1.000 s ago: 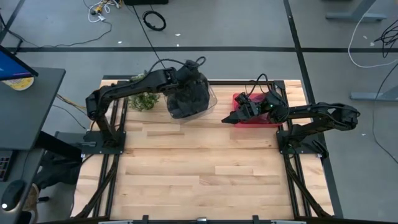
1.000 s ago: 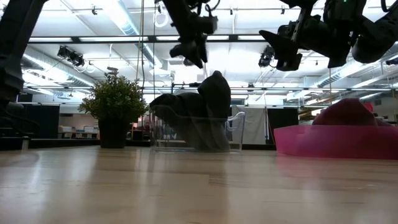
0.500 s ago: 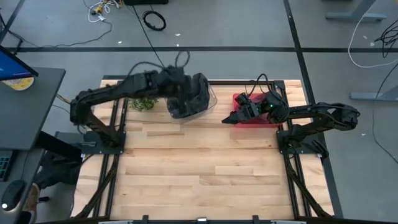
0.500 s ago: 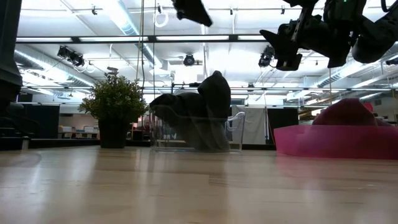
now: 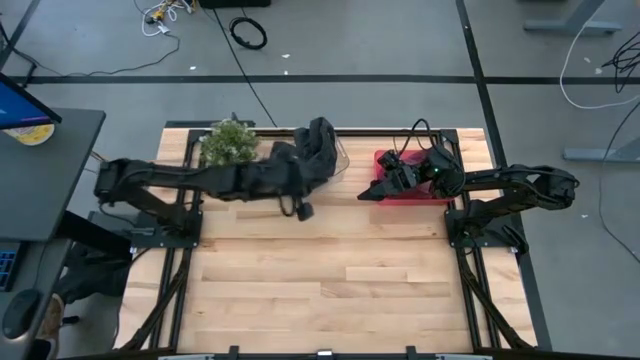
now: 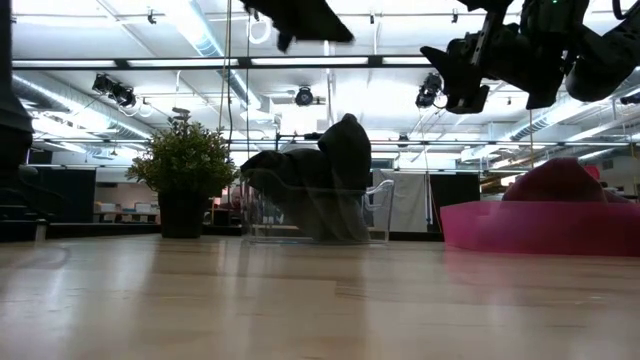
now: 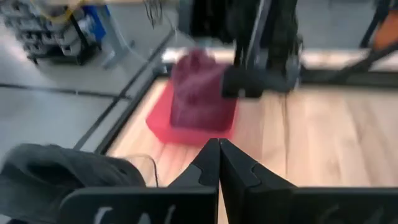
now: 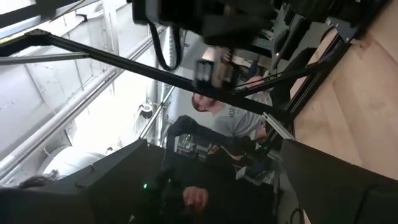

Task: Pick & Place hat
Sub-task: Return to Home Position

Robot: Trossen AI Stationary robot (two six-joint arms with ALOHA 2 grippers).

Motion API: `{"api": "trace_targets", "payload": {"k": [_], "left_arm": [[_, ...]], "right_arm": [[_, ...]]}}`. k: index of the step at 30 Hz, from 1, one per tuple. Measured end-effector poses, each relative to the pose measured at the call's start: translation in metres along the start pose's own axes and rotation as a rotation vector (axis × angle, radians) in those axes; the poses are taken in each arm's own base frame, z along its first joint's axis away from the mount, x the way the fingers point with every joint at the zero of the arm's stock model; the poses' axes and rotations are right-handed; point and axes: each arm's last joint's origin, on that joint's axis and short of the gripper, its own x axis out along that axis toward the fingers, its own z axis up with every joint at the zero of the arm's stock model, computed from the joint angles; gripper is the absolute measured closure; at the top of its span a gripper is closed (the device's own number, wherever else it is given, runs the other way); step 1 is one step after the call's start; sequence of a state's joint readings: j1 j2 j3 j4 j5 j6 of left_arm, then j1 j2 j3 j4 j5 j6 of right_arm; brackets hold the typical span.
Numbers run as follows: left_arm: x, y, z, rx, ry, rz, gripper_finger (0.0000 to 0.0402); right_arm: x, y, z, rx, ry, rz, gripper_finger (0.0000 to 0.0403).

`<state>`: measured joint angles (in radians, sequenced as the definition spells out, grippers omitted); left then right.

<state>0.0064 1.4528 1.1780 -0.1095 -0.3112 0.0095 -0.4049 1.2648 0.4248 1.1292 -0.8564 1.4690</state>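
Note:
A dark hat (image 6: 322, 185) lies in a clear bin (image 6: 378, 215) at the table's far edge, also seen in the high view as the dark hat (image 5: 315, 150). A maroon hat (image 7: 198, 93) sits in a red tray (image 5: 415, 192) to its right. My left gripper (image 5: 302, 209) hangs shut and empty above the table, on the near side of the clear bin; the left wrist view shows my left gripper (image 7: 219, 158) with its fingers together. My right gripper (image 5: 368, 193) hovers open and empty at the red tray's left end.
A potted plant (image 5: 228, 142) stands at the far left, beside the clear bin. The wooden table (image 5: 330, 270) runs bare toward the near edge. A person (image 8: 233, 121) shows in the room beyond, in the right wrist view.
My left gripper has drawn back from above the dark hat toward the table's near edge, rolled about its own axis and shut on nothing. The arm has swung off the plant, which now shows in full. The dark hat has stayed in the clear bin.

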Motion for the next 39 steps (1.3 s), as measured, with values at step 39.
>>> {"api": "trace_targets", "payload": {"k": [39], "left_arm": [[-0.182,0.058,-0.172,-0.277,-0.976,0.064,0.0399]], "right_arm": [[0.000,-0.007,0.000,0.073,-0.031,-0.056,0.0032]]}}
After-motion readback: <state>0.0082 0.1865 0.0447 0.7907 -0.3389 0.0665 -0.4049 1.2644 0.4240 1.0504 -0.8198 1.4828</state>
